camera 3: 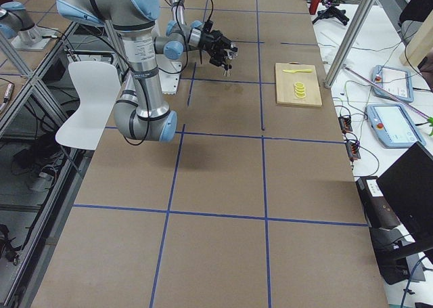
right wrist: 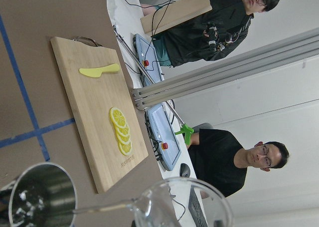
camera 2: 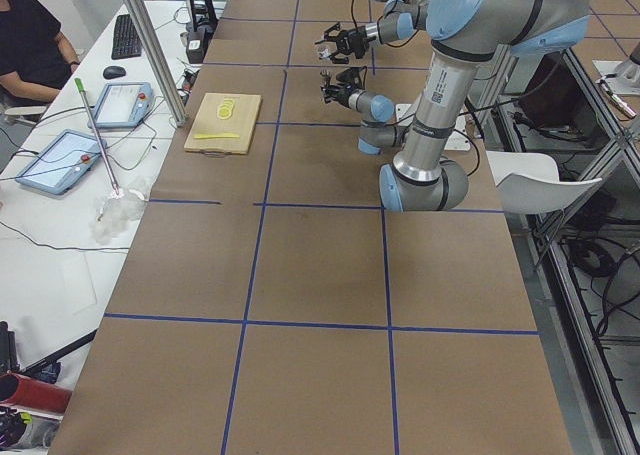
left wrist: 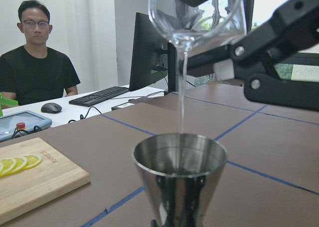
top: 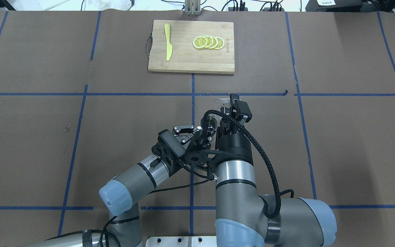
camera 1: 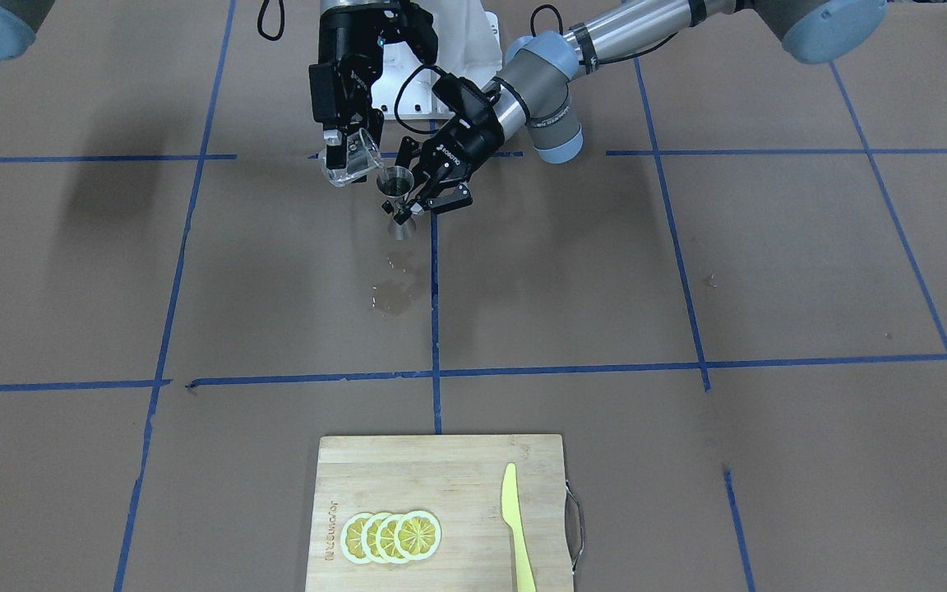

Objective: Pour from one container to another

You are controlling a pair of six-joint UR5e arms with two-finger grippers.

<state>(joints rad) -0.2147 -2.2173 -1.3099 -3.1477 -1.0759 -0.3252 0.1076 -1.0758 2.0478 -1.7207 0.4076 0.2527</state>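
The clear glass cup (camera 1: pixel 352 160) is tilted with its lip over the steel jigger (camera 1: pixel 397 197), and my right gripper (camera 1: pixel 348 141) is shut on it. In the left wrist view a thin stream of liquid (left wrist: pixel 182 92) runs from the glass cup (left wrist: pixel 197 12) into the jigger (left wrist: pixel 179 174). My left gripper (camera 1: pixel 409 210) is shut on the jigger's narrow waist and holds it upright, well above the table. From overhead, the jigger (top: pixel 207 122) sits between both wrists, with the glass cup (top: pixel 222 101) just beyond it. The right wrist view shows the jigger's mouth (right wrist: pixel 42 194) beside the cup's rim (right wrist: pixel 184 207).
A wet patch (camera 1: pixel 395 288) lies on the brown table in front of the jigger. A wooden cutting board (camera 1: pixel 441 469) at the far edge carries lemon slices (camera 1: pixel 391 536) and a yellow knife (camera 1: pixel 516 526). Operators sit beyond the table's far side (right wrist: pixel 234 157).
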